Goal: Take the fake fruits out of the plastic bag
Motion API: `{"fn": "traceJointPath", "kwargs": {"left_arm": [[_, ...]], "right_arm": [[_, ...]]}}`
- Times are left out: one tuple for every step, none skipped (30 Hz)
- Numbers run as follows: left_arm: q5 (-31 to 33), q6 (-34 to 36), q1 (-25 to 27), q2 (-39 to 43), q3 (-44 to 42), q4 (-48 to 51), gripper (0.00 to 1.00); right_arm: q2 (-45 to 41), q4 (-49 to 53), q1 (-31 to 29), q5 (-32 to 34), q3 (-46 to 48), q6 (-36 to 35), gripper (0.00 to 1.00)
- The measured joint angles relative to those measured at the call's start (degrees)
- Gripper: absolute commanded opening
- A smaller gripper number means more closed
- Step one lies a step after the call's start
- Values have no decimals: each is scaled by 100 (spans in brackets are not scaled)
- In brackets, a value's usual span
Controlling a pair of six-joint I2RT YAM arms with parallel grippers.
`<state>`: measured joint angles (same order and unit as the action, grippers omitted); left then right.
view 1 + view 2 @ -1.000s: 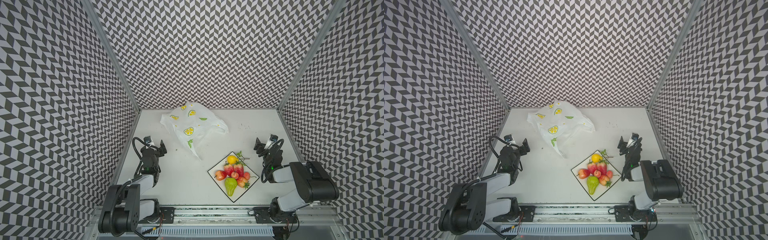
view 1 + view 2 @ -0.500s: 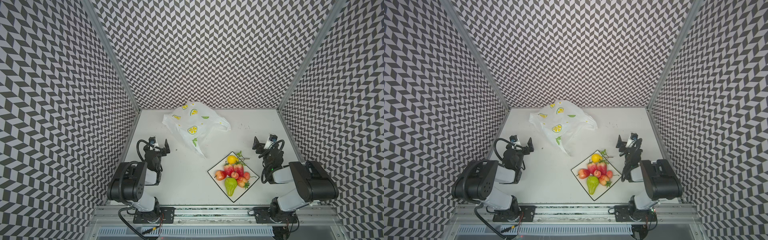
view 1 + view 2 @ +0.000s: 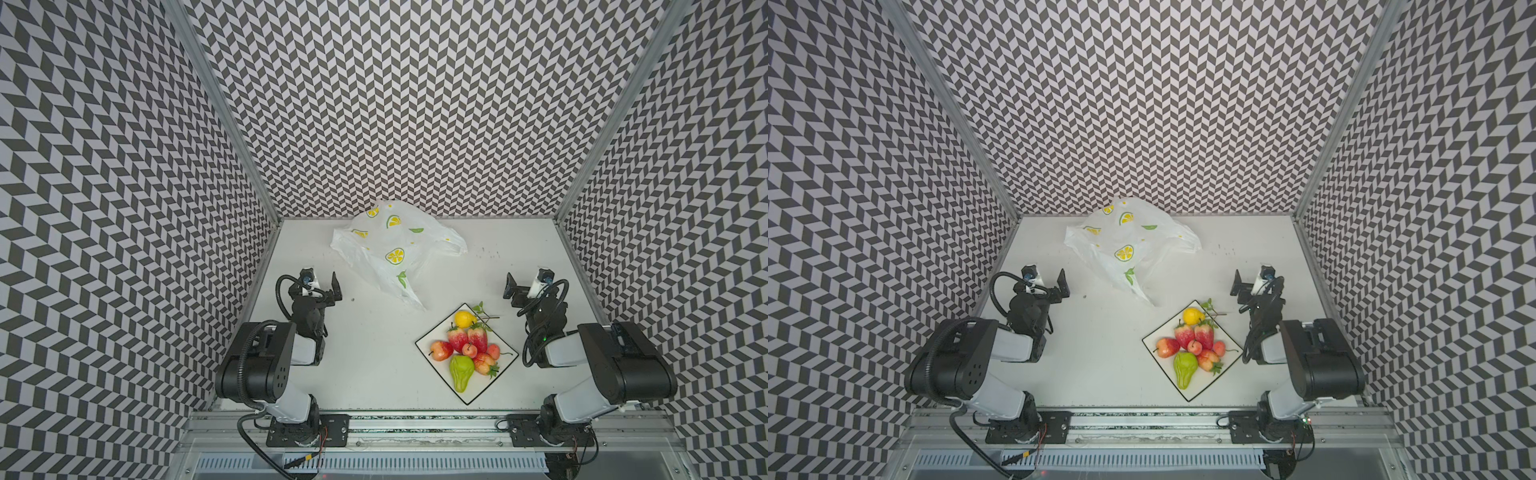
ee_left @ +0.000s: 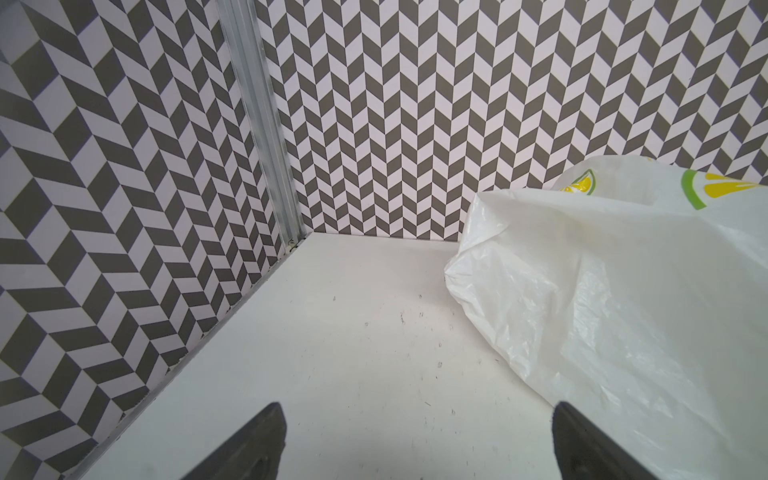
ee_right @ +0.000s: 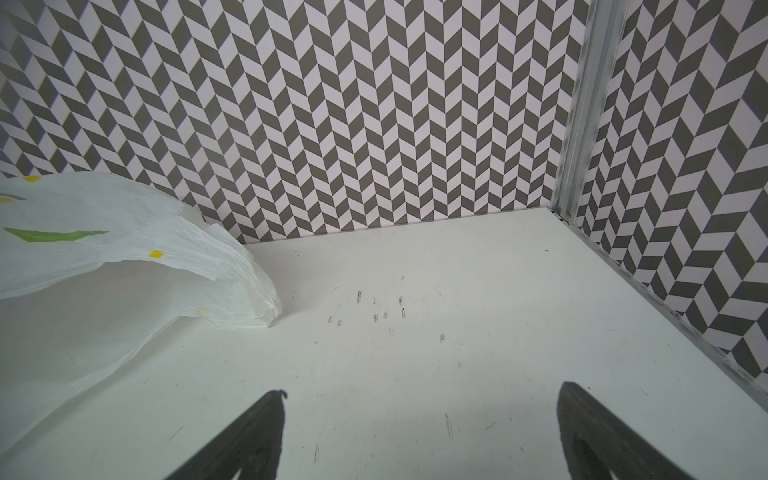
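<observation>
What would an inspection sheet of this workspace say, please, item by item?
Surface: white table, dark scuff marks at back right.
Job's things: plastic bag crumpled at the back, no fruit seen inside; fake fruits heaped on the plate.
Clutter: one small dark speck.
Grippers: left gripper and right gripper open, empty, touching nothing.
Cables: black loops at both wrists, lying free.
Surroundings: chevron walls, metal corner posts.

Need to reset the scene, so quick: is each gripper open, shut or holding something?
Left gripper: open, holding nothing.
Right gripper: open, holding nothing.
</observation>
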<state>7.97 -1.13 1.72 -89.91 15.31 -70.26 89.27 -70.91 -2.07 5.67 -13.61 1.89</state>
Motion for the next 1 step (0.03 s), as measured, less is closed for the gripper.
{"fn": "traceJointPath", "kwargs": {"left_arm": [[-9,0,0,0,-7,2,100]], "right_arm": [[0,-7,0,0,0,-4,100]]}}
